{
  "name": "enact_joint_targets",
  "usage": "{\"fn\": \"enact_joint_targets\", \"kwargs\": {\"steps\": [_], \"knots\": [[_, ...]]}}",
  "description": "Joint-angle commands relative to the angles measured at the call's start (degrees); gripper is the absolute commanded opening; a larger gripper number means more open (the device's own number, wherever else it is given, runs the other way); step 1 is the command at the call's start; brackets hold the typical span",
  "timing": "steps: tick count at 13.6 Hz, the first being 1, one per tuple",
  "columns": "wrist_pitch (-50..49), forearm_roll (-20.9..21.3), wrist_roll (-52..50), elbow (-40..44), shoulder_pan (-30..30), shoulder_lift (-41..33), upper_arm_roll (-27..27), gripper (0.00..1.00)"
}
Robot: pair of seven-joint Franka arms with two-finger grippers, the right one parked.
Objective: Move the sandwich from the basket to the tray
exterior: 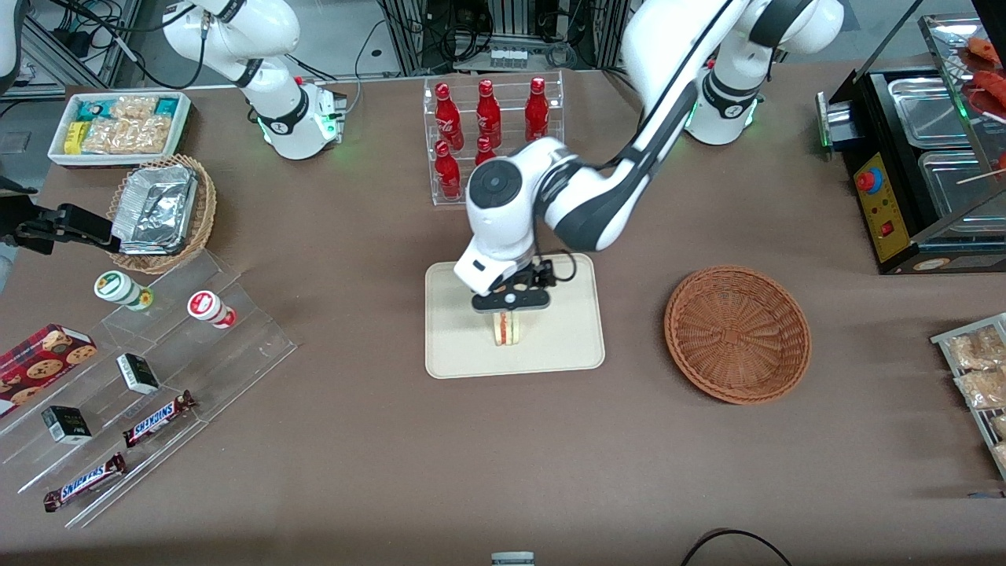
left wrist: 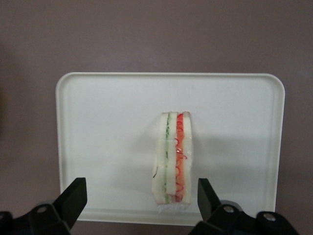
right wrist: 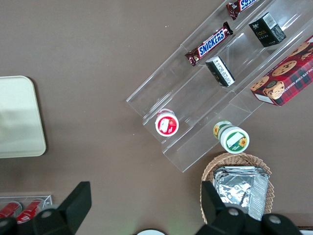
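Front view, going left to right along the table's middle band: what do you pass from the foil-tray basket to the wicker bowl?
Foil-tray basket → tray, with the sandwich standing on it under the open tool → empty basket.

Gripper (exterior: pixel 511 308) above sandwich (exterior: pixel 508 328) on tray (exterior: pixel 460 346)

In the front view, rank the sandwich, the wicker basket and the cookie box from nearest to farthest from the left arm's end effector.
The open end effector hovers over the tray.
1. Sandwich, directly beneath it on the tray.
2. Basket, empty, toward the working arm's end.
3. Cookie box, at the parked arm's end.
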Motion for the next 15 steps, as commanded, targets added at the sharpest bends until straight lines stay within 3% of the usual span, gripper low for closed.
{"fn": "enact_joint_targets", "kwargs": {"steps": [1, 5, 10, 12, 15], "knots": [[-6.49, 0.06, -1.71, -2.36, 4.21, -8.77, -0.15, 1.00], [-9.25, -0.03, -0.40, -10.59, 11.94, -21.68, -0.23, 1.00], [-12.84, -6.79, 24.69, -22.12, 25.74, -37.69, -0.15, 1.00], [-16.78, -9.08, 35.15, -22.31, 31.28, -39.99, -0.15, 1.00], [-19.88, -9.17, 47.64, -21.87, 37.96, -41.06, -0.06, 1.00]]}}
